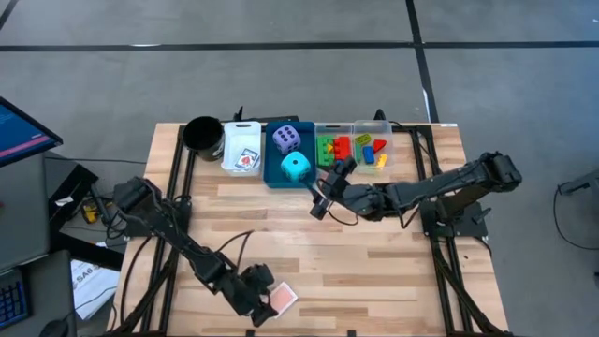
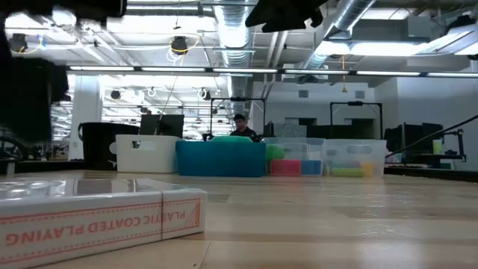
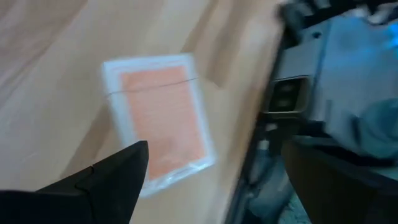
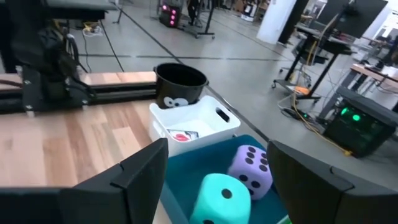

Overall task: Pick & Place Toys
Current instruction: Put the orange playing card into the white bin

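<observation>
Probably the flat red-backed plastic-wrapped card pack, lying at the lower centre of the wooden counter, slides away if the released left end effector clips it; the right end effector, also released and empty, waits beside the blue bin.

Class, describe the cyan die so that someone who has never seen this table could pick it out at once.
Look along the far edge of the wooden table for the row of bins. In the blue bin lie two soft dice; the cyan die is the one nearer the table's middle, plain turquoise, while its neighbour, the purple die, is lilac.
</observation>
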Controlling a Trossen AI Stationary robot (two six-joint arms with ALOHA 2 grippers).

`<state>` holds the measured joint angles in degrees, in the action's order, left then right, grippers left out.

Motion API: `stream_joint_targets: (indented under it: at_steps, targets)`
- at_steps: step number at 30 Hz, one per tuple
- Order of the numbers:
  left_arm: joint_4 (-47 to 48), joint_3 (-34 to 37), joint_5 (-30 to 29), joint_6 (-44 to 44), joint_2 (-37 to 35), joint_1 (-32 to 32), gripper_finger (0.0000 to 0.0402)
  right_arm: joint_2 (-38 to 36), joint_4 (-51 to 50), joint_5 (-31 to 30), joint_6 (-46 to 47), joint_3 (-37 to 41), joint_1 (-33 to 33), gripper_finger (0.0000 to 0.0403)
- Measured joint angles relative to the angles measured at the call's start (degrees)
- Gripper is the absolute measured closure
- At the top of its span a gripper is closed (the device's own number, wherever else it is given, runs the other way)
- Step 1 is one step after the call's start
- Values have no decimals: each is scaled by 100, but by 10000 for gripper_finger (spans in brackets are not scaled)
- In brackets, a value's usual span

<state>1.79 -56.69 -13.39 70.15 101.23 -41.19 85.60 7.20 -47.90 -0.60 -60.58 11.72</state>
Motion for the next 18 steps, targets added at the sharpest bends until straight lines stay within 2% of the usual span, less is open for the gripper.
stream_joint_targets:
  at_steps: [2,8,14,18]
  targets:
    - [-15,0,-87,-217,-236,0,41,0,91,-4,-31,0,53,133]
    - [-154,0,-915,-906,-770,-118,41,0,223,-8,-157,0,182,133]
    - [-674,0,-590,-1099,-416,-170,48,0,161,-4,-155,0,224,133]
    - [-1743,2,-396,-1170,34,-166,94,-2,55,-10,-141,0,325,133]
